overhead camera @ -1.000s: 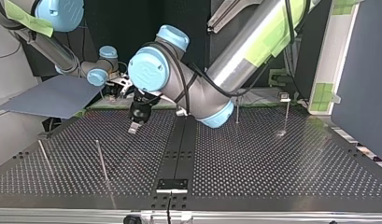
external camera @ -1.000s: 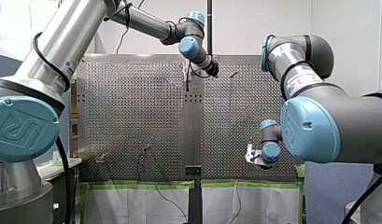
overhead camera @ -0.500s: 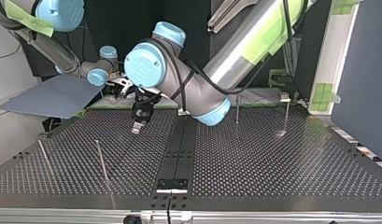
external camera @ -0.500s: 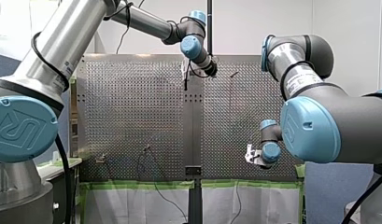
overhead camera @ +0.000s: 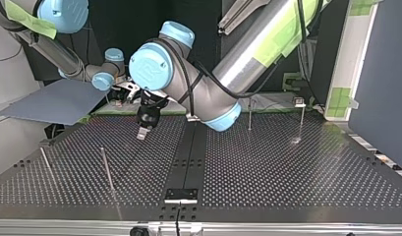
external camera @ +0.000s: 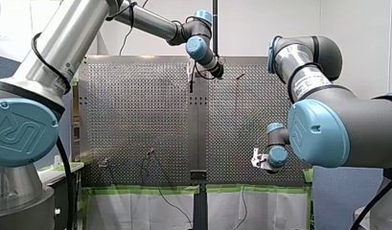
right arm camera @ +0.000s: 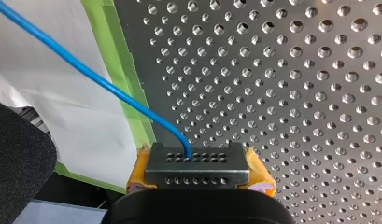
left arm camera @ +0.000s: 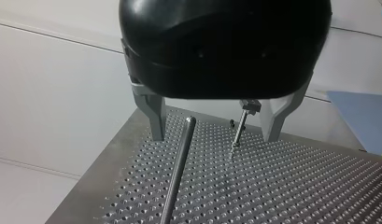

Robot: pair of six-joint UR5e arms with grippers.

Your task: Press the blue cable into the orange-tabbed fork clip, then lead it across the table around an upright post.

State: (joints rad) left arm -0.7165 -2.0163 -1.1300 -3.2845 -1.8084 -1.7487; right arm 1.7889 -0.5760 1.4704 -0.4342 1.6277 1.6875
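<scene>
- Right gripper (right arm camera: 198,163) is clamped on the blue cable (right arm camera: 100,79). The cable dives in between its yellow-orange pads (right arm camera: 258,173), right at a small dark plate (right arm camera: 198,163) with rows of holes. It sits by the taped edge of the surface (right arm camera: 296,93), low on the right in the front view.
- Left gripper (left arm camera: 212,135) is spread wide with nothing in it. It hovers over the far part of the surface, with a post (left arm camera: 179,168) just ahead and a thinner post (left arm camera: 239,130) further on that has some small fitting on top.
- Progress: I'd call this early days. The cable is in hand, but I don't see it seated in anything, and none of it goes around a post.
- Honestly can't pick out the orange-tabbed fork clip in any view. So the press-in and the whole run across the surface look like they're left to do.
- Materials: the surface is shiny metal covered in a regular grid of dimpled round holes. Green tape (right arm camera: 118,60) runs along its edge, with something white and papery beyond that.
- The cable is thin, smooth and round. It runs fairly straight, then bends sharply just before the pads, so I'd guess it's a bit springy.
- The posts are slim polished rods, and the near one has a rounded tip.
- The left gripper has a glossy black rounded body and tapered grey metal fingers (left arm camera: 153,112).
</scene>
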